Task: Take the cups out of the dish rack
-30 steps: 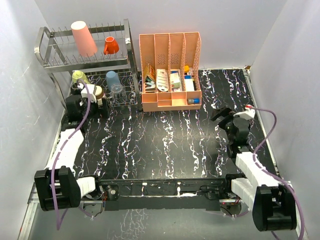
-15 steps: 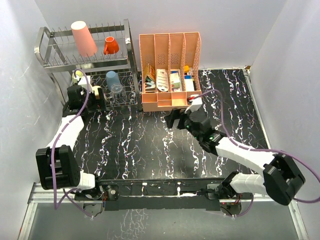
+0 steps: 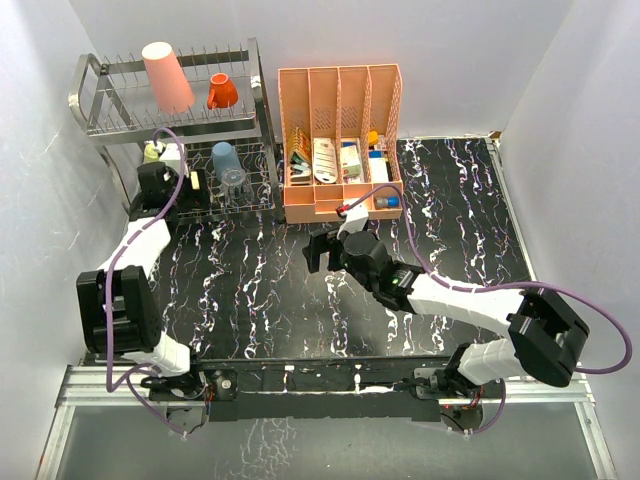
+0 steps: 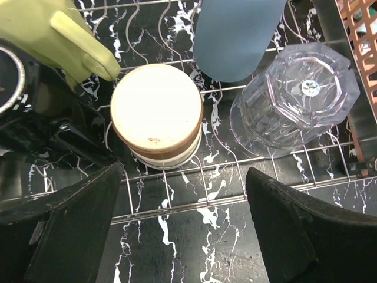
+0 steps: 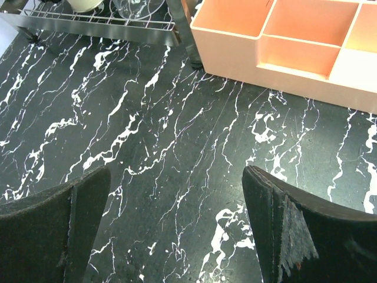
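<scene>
Left gripper (image 4: 184, 177) wide open, empty, over dish rack (image 3: 120, 128) lower tier, upper left; inverted brown cup (image 4: 156, 115) just ahead of jaws, clear glass (image 4: 294, 97) and blue cup (image 4: 235, 35) right of it; right gripper (image 5: 175, 177) wide open, empty, above table (image 3: 250, 290) centre

My left arm reaches straight ahead along the left side, my left hand (image 3: 160, 180) turned downward, its fingers (image 4: 70, 230) spread wide and empty. My right arm stretches forward and across toward the middle, elbow trailing to the right, with my right hand (image 3: 322, 250) held low, fingers (image 5: 294, 236) likewise wide apart and empty.
</scene>
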Robot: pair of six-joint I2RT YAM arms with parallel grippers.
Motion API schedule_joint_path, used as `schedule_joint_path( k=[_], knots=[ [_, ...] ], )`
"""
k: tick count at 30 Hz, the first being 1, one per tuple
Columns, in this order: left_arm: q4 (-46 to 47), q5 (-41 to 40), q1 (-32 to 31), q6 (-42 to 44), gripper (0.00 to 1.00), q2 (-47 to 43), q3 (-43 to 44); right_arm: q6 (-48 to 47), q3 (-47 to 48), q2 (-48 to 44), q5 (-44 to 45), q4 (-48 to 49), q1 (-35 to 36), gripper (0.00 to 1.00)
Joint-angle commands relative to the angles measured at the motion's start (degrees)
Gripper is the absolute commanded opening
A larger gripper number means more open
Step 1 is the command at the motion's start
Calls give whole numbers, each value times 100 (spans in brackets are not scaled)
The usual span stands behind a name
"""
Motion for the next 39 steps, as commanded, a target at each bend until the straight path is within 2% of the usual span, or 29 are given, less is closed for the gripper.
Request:
schedule_joint_path(
  k=[1,5,8,13,18,22,25,31,39],
  knots=[
    [61,598,35,264,85,82,259,-93,365,49,172,253,27,98],
    [83,1272,20,318,85,88,259,-112,358,52,158,255,27,98],
    [88,1003,26,136,86,109,348,-114,342,21,173,254,21,98],
    [-429,540,49,578,87,-247,416,-162,439,21,162,128,25,98],
    [-1019,256,458,928,88,-588,449,-184,522,50,137,60,50,97],
    [-1480,161,955,884,86,-463,672,-198,467,50,94,151,139,96],
    [-1524,96,1015,916,85,-443,623,-267,396,58,52,235,179,96],
    [-1446,-73,1007,184,83,-185,570,-399,375,53,-111,248,202,94],
    [-1084,-728,673,-486,81,260,574,-435,332,80,-295,297,198,91]
  ],
)
